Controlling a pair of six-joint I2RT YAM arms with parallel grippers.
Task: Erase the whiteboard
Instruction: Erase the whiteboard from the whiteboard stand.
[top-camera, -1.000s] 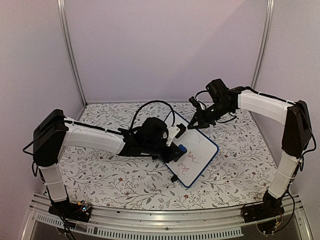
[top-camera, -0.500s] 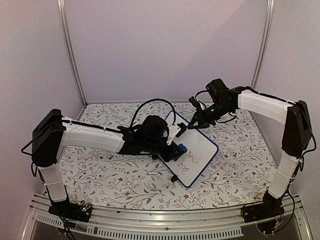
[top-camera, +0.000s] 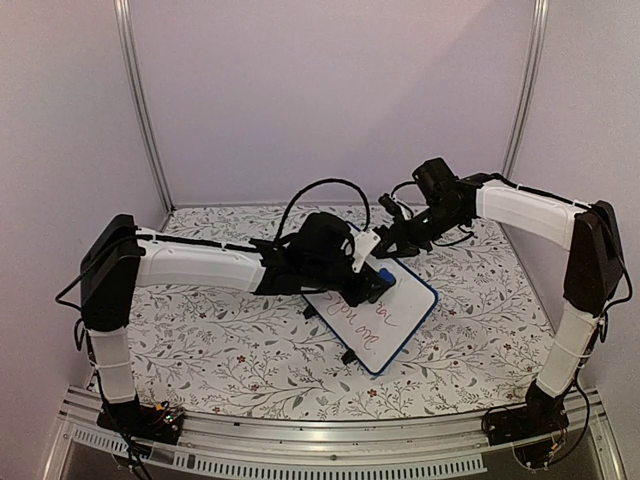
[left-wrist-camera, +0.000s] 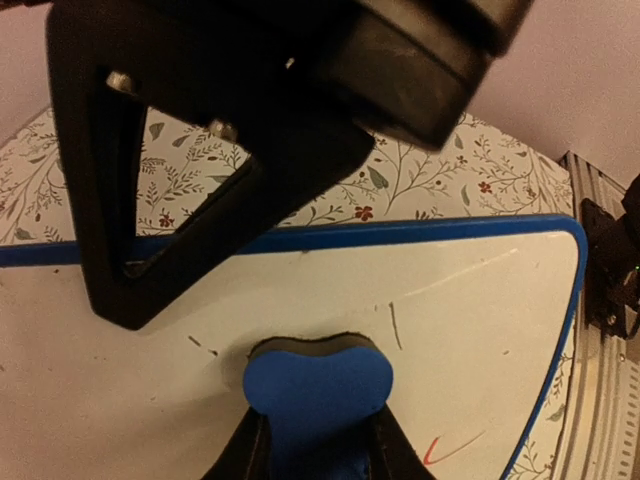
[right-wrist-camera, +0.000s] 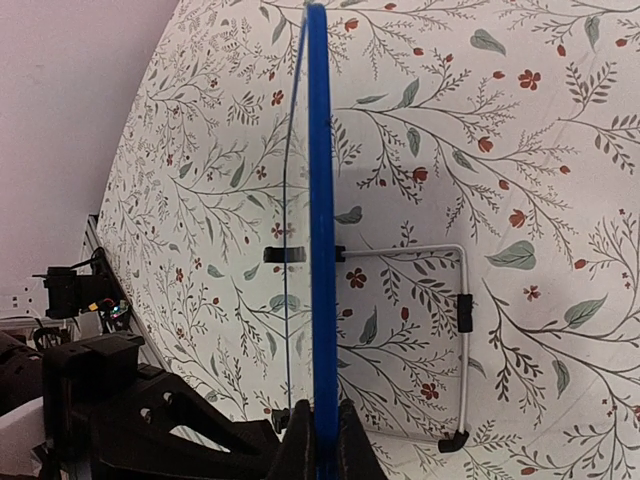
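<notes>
The whiteboard (top-camera: 408, 298), blue-framed, stands tilted at mid-table with reddish handwriting (top-camera: 363, 320) on its lower half. My left gripper (top-camera: 374, 280) is shut on a blue eraser (top-camera: 385, 275), which presses flat on the board near the middle of its far edge. In the left wrist view the eraser (left-wrist-camera: 315, 385) sits between my fingers on the white surface (left-wrist-camera: 470, 300), a red stroke (left-wrist-camera: 452, 449) to its right. My right gripper (top-camera: 386, 247) is shut on the board's far edge. Its wrist view shows the blue frame (right-wrist-camera: 321, 230) edge-on, pinched by the gripper (right-wrist-camera: 322, 425).
A floral cloth (top-camera: 220, 340) covers the table. A white wire stand (right-wrist-camera: 461, 320) props the board from behind, and a black foot (top-camera: 348, 356) shows at its near edge. An aluminium rail (top-camera: 320, 440) runs along the front. Walls and posts enclose the sides.
My left gripper has slid the eraser up and to the right across the board, toward its far edge, uncovering more of the handwriting. The right arm has not moved.
</notes>
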